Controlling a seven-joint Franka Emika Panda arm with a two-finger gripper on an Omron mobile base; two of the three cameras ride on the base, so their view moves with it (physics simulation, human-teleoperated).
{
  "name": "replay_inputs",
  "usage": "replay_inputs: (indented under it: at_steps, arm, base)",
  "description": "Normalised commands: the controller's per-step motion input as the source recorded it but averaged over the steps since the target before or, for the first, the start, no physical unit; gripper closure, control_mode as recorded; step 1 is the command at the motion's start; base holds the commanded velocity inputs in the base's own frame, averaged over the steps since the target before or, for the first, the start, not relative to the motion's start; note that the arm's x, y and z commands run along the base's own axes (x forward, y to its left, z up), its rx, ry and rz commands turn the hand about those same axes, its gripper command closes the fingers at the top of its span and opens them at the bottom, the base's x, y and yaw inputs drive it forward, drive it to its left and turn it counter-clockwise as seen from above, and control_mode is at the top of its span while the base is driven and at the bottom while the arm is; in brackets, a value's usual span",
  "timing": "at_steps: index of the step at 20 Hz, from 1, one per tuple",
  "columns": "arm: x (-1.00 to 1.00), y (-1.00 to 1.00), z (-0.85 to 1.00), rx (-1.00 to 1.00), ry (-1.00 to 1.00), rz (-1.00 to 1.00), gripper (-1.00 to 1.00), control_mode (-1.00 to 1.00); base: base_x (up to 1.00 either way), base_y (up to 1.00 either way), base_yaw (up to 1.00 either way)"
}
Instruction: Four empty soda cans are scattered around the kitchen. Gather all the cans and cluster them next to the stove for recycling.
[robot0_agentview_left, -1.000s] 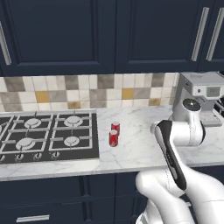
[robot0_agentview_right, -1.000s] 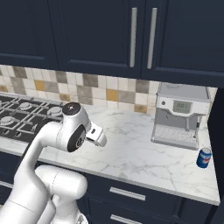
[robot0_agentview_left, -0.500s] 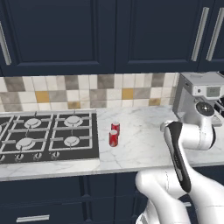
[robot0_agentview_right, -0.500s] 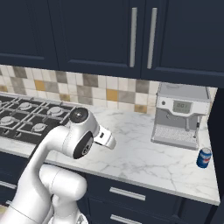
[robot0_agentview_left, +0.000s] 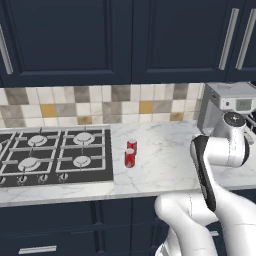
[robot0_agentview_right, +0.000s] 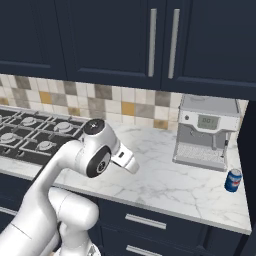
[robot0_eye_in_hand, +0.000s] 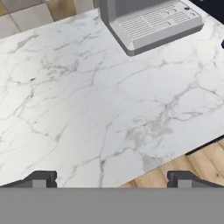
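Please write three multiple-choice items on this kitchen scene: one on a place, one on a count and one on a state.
1. Where does the blue can stand?
A. on the stove
B. on the counter right of the coffee machine
C. on the floor

2. How many red cans stand by the stove?
A. two
B. none
C. five

3. How are the gripper's fingers?
A. closed on a can
B. apart, holding nothing
C. closed on a knob

Key: 1 B, it sits on marble beside the coffee machine. 2 A, the red cans stand as a pair. 3 B, the hand view shows the fingertips wide apart above bare counter.
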Motion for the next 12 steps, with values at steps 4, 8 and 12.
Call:
replay_inputs:
  at_steps: [4, 8, 12]
  arm:
    - [-0.13, -0.34, 0.19, 0.07, 0.16, -0.08, -1.0, -1.0]
    - [-0.25, -0.36, 0.11, 0.07, 0.05, -0.01, -1.0, -1.0]
    - [-0.28, -0.37, 0.0, 0.03, 0.0, -0.04, -1.0, -1.0]
  base:
    - [0.0, 0.0, 0.0]
    - [0.0, 0.0, 0.0]
    - [0.0, 0.0, 0.0]
